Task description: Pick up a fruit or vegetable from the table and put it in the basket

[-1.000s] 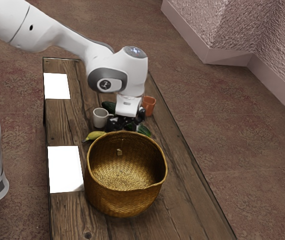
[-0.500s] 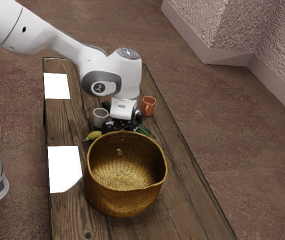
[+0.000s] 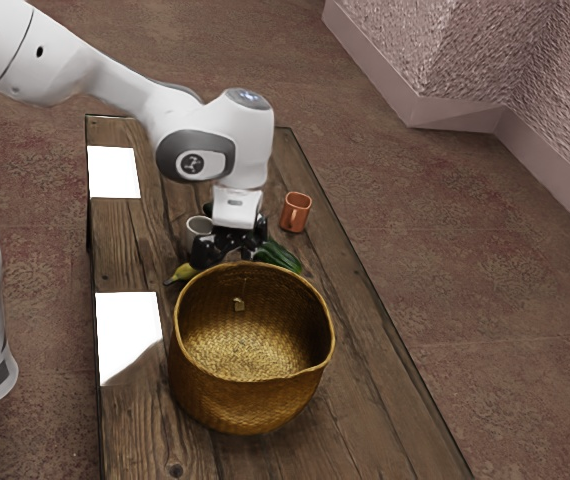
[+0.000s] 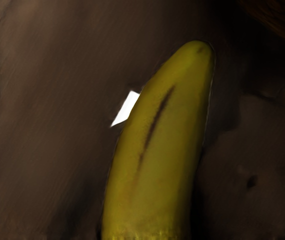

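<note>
In the exterior view my gripper point(image 3: 227, 254) is low over the table, just behind the basket's far rim, its black fingers spread open and their tips partly hidden. A yellow banana point(image 3: 181, 272) lies beside it, one end showing past the finger on the exterior view's left. Seen from the hand, the banana point(image 4: 157, 155) is large and close beneath. On the gripper's other side is a dark green vegetable point(image 3: 281, 256). The woven basket point(image 3: 250, 400) stands upright, with no fruit or vegetable visible inside.
A pale mug point(image 3: 198, 228) stands close behind the gripper, partly covered by it. An orange mug point(image 3: 296, 212) is toward the exterior view's right. Two white patches point(image 3: 113, 172) lie along the left side of the wooden table point(image 3: 365, 400).
My hand has moved toward the exterior view's left, uncovering more of the green vegetable and orange mug and covering more of the pale mug and banana.
</note>
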